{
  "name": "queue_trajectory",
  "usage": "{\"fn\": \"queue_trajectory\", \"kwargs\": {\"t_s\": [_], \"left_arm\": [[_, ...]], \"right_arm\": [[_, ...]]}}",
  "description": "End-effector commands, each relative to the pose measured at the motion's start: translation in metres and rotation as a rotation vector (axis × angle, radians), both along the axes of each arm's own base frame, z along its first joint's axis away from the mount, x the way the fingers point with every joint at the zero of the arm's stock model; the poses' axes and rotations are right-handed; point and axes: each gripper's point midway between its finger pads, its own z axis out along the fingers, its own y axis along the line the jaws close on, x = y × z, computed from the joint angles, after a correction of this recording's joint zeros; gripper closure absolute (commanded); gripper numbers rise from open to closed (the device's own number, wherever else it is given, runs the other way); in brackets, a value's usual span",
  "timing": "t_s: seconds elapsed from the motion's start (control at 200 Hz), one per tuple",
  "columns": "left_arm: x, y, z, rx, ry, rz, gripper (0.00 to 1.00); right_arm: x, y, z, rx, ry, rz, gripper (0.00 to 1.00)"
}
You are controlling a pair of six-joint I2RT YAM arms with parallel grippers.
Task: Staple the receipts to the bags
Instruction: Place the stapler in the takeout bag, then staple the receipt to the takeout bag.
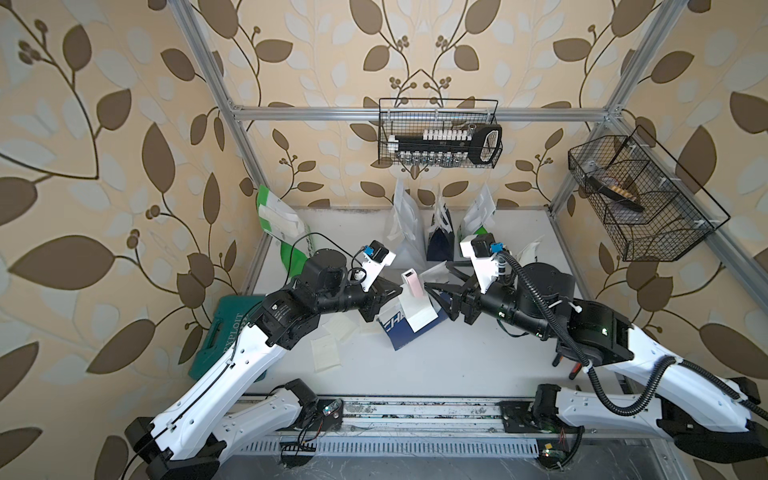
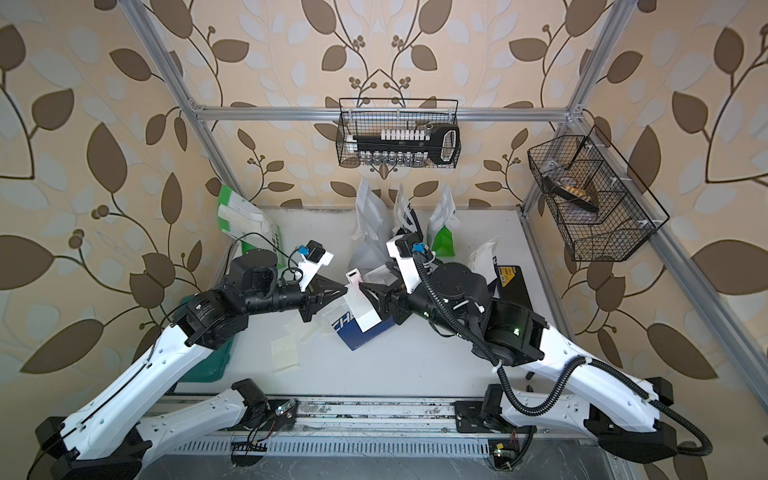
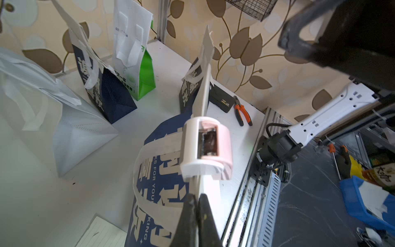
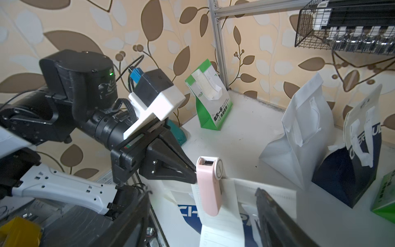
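Overhead, in both top views, the navy bag (image 1: 397, 338) lies near the middle of the worktop (image 1: 457, 365). Its base is toward the near rail and its top edge is lifted between the arms. A receipt (image 1: 420, 315) hangs down its face, long axis along the bag's. A pink stapler (image 1: 410, 283) straddles that top edge, its length running up and down. The left hand (image 1: 400, 289) is pinched closed on the bag's edge just beside the stapler. The right hand (image 1: 432, 291) stands spread, holding nothing. Some loose receipts (image 1: 326, 353) lie left of the bag. Bare worktop lies on its near side, and other bags (image 1: 438, 239) line the far edge.

From the left wrist, the fingers (image 3: 188, 218) meet on the thin edge leading to the stapler (image 3: 205, 149).

From the right wrist, the stapler (image 4: 208, 186) stands nearly upright, slot end up, one right finger (image 4: 269, 213) apart from it.
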Motion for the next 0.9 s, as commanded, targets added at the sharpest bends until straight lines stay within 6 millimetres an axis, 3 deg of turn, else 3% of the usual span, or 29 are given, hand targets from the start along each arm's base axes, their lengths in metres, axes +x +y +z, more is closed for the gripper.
{"fn": "queue_trajectory", "kwargs": {"t_s": [0.0, 0.05, 0.23, 0.45, 0.62, 0.895], "left_arm": [[-0.031, -0.008, 0.03, -0.041, -0.079, -0.2, 1.0], [-0.036, -0.009, 0.031, -0.036, -0.073, -0.231, 1.0], [-0.046, -0.011, 0.03, -0.033, -0.061, -0.299, 1.0], [-0.058, -0.011, 0.037, -0.06, -0.073, -0.337, 1.0], [-0.061, -0.013, 0.037, -0.061, -0.071, -0.353, 1.0], [-0.064, -0.012, 0.048, -0.094, -0.095, -0.35, 1.0]], "right_arm": [[-0.022, 0.002, -0.018, -0.164, 0.0, 0.208, 0.2], [-0.026, 0.001, -0.021, -0.195, -0.008, 0.261, 0.16], [-0.035, 0.006, -0.026, -0.194, 0.007, 0.466, 0.14], [-0.039, 0.021, -0.046, -0.263, 0.048, 0.634, 0.12], [-0.043, 0.03, -0.048, -0.269, 0.064, 0.717, 0.11], [-0.036, 0.039, -0.071, -0.313, 0.118, 0.746, 0.12]]}}
